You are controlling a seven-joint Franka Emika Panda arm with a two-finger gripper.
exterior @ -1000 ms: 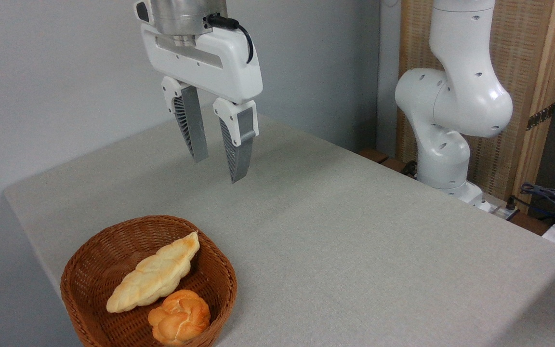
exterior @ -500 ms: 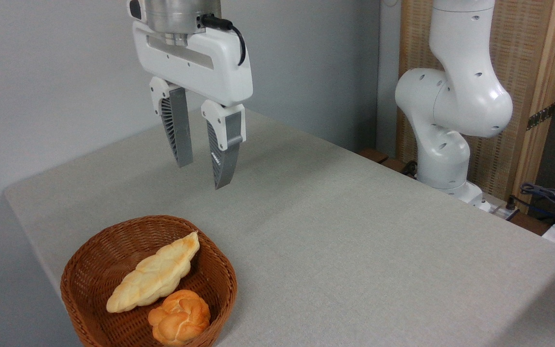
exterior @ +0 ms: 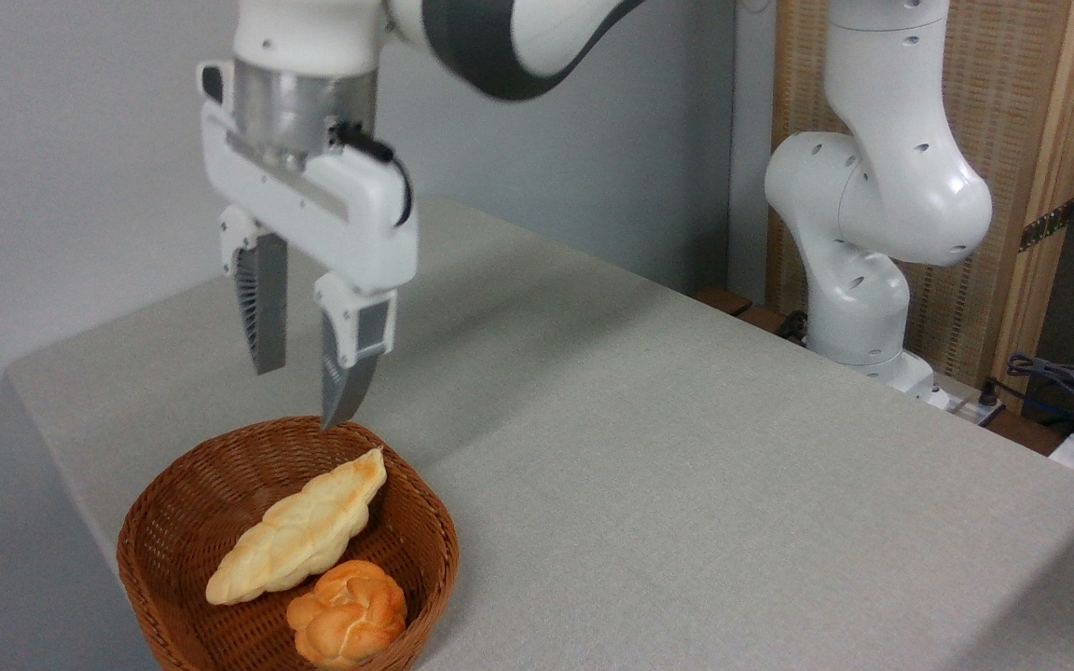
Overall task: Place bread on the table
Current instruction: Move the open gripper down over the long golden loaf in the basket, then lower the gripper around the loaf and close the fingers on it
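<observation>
Fixed camera: bread lies inside the wicker basket, slanted, its browned tip toward the far rim, touching the round roll just in front. Hand above the basket's far rim, fingers parted, holding nothing. Basket sits on the desk.

The bread I am after is a long, pale-yellow braided loaf with pointed ends, lightly browned at the tip that points to about one o'clock. It lies slantwise, its other tip toward seven o'clock, propped a little above the table. That table is a broad rectangular top under plain grey-beige cloth, stretching away toward two o'clock from the loaf.
</observation>
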